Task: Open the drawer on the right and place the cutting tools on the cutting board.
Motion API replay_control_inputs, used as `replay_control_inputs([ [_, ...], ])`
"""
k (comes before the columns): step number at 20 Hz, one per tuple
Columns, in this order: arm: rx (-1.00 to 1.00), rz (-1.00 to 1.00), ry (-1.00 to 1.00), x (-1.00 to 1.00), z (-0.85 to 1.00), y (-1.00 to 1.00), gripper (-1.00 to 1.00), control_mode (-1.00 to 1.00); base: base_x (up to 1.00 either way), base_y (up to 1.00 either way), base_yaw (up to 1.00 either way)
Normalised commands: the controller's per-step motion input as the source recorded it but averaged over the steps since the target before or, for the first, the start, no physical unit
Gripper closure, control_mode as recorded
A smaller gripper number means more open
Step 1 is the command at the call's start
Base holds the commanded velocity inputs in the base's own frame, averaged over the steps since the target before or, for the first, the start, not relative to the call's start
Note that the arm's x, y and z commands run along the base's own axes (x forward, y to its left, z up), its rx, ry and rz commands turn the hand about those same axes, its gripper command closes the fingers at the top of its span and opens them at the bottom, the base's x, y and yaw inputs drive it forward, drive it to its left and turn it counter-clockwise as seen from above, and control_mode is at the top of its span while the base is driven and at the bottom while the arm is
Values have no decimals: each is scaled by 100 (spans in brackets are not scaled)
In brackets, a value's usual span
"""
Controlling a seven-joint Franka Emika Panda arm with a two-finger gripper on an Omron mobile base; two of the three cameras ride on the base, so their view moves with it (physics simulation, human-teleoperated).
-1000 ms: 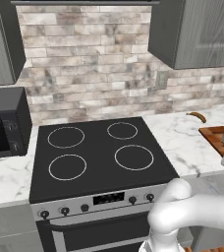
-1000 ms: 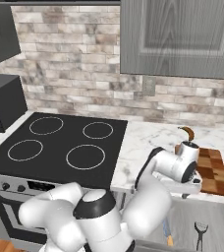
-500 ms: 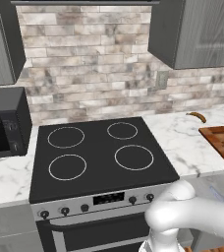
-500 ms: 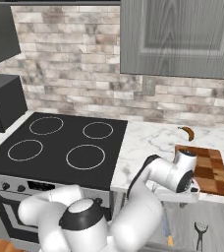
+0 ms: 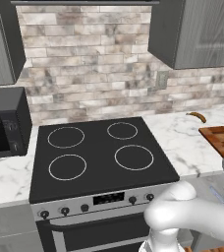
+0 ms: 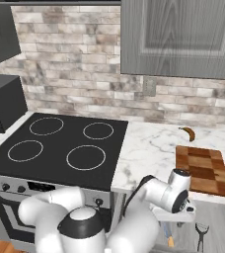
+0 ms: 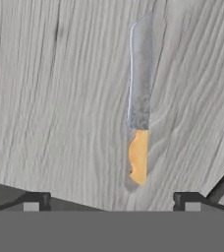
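Wide apart stand the jaws of the claw (image 7: 109, 202), its two dark tips spread with nothing between them — it hangs over the grey wood-grain floor of the open shallow grey drawer (image 7: 45, 98). On that floor lies a slim knife with a bluish-grey blade and an orange-tan handle (image 7: 139, 103), handle end nearer the tips, untouched. On the white marble surface (image 6: 154, 143), the thick reddish-brown checkered cutting board (image 6: 202, 169) sits at the front edge — a curved brown-orange thing (image 6: 187, 133) lies behind it.
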Motion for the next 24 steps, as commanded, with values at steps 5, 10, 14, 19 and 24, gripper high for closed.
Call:
replay_control_inputs([
  [5, 0, 0, 10, 0, -59, 0, -100, -100, 0, 0, 0],
  [10, 3, 0, 5, 1, -20, -23, -100, -100, 0, 0, 0],
  [14, 14, -9, 8, 19, 0, -73, -100, -100, 0, 0, 0],
  [19, 2, -3, 3, 7, -1, -17, -100, -100, 0, 0, 0],
  [24, 0, 0, 0, 19, -7, 0, -100, -100, 0, 0, 0],
])
